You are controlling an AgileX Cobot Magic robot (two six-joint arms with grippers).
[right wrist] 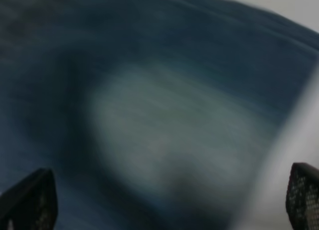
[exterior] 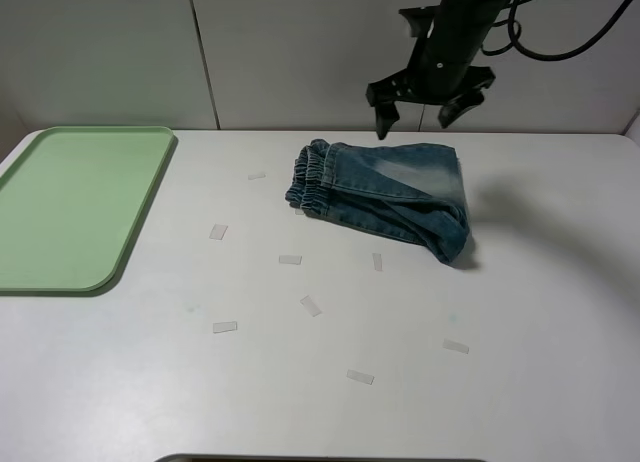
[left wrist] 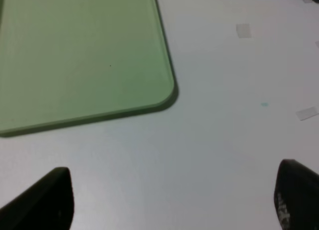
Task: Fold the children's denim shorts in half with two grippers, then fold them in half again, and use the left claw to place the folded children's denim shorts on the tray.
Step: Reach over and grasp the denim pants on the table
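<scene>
right gripper [exterior: 414, 123] hovers over the folded denim shorts [exterior: 385, 197], probably to grasp them; left gripper [left wrist: 174, 202] is near the tray [left wrist: 75, 56]; both have fingers spread.

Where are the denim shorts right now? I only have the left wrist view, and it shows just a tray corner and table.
Observer: The denim shorts lie folded near the middle of the table, to the right of the tray and apart from it.
Operator: Is the right pincer holding them?
Observer: No. The right pincer hangs open over the shorts, gripping nothing.
Operator: Which way does the waistband point?
Observer: The gathered waistband is on the side nearest the tray.
</scene>
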